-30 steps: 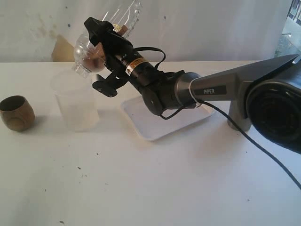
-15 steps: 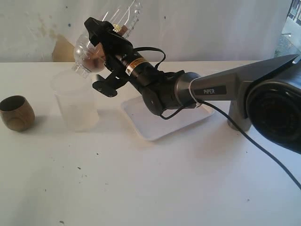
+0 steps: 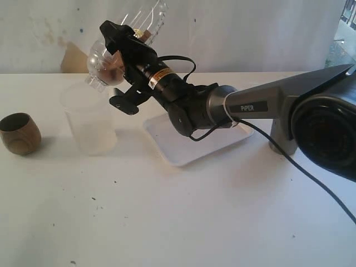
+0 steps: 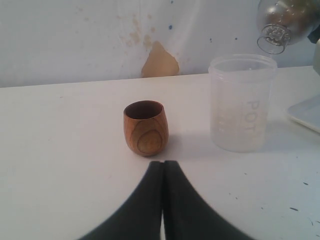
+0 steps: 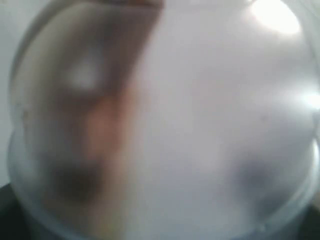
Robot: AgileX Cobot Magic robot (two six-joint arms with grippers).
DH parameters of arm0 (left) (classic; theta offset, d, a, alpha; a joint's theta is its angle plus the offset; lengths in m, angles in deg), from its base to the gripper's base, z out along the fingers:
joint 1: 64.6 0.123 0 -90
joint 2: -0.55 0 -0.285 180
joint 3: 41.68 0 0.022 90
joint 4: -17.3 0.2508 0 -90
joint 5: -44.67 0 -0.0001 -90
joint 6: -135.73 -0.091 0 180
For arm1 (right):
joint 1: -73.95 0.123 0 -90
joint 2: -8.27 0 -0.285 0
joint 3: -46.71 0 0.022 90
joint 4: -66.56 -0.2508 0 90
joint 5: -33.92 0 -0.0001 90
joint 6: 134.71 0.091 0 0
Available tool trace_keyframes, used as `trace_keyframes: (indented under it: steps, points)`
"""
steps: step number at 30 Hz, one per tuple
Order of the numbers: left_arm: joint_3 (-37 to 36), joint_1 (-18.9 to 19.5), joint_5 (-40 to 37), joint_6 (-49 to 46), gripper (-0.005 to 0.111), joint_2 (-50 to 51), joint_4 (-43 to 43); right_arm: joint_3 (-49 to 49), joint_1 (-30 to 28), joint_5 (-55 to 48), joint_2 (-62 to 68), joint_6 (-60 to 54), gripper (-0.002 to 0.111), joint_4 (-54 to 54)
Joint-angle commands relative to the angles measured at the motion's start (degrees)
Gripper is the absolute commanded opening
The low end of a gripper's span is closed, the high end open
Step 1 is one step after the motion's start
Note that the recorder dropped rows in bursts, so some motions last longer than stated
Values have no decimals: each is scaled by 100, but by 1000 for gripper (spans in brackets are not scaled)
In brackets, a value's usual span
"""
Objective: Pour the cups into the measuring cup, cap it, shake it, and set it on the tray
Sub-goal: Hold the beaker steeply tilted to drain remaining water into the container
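Shake step, likely: right jaws spread wide around capped measuring cup, tilted aloft; left jaws closed, empty; next, set it upright on tray

measuring cup a close blur, tray half hidden behind arm

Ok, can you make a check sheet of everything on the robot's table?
Surface: white table, a few dark specks.
Job's things: measuring cup with dome lid on, tilted in the air; wooden cup upright; tray partly hidden by the arm; steel tumbler partly hidden behind the arm.
Clutter: frosted cup, upright below the lid.
Grippers: right gripper clamps the measuring cup; left gripper shut, holding nothing.
Cables: black cable across the table.
Surroundings: stained white wall.
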Motion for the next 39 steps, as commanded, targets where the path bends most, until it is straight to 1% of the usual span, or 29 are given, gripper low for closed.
trace_keyframes:
  steps: [1,15,39]
  points:
    - [-12,-29,46,-7,0,-28,18,-77,-28,177,-94,-94,0,1]
    - [-12,-29,46,-7,0,-28,18,-77,-28,327,112,-79,0,16]
    - [-12,-29,46,-7,0,-28,18,-77,-28,537,112,-79,0,16]
